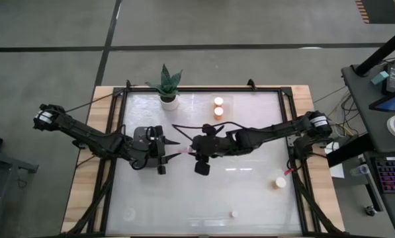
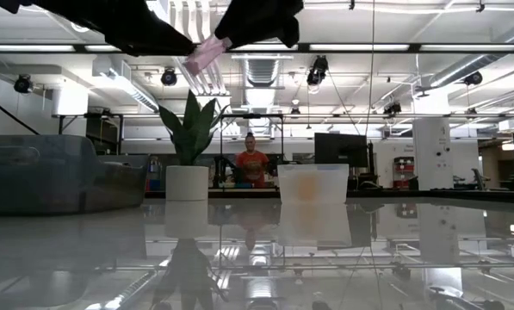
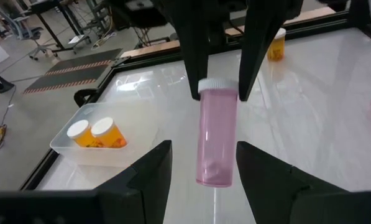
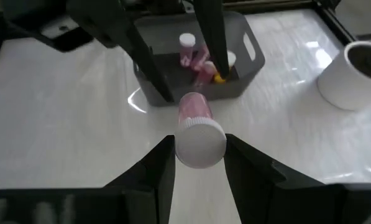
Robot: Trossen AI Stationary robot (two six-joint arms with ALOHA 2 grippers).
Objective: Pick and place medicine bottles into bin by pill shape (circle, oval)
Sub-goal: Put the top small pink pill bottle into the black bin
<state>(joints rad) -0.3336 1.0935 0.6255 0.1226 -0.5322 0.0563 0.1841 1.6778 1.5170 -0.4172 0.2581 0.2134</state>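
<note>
A pinkish-red medicine bottle with a white cap is held aslant, high above the table between my two grippers; it also shows in the high view and the low view. My right gripper is shut on its cap end. My left gripper is open, with one finger on either side of the bottle's bottom end and a gap to each. The dark bin, holding several bottles, stands below and behind my left gripper. A clear tray at the far edge holds two orange bottles. My right gripper pinches the bottle's white cap between its two fingers, one on each side of the cap's rim. The fingers come slanting down from the table's right side, in line with the bottle. The body sticks out past the fingertips toward my left gripper, clear of the table.
A white pot with a green plant stands at the far edge, left of the tray. An orange bottle stands at the near right. A small white-capped bottle stands near the front edge. Raised rails frame the table.
</note>
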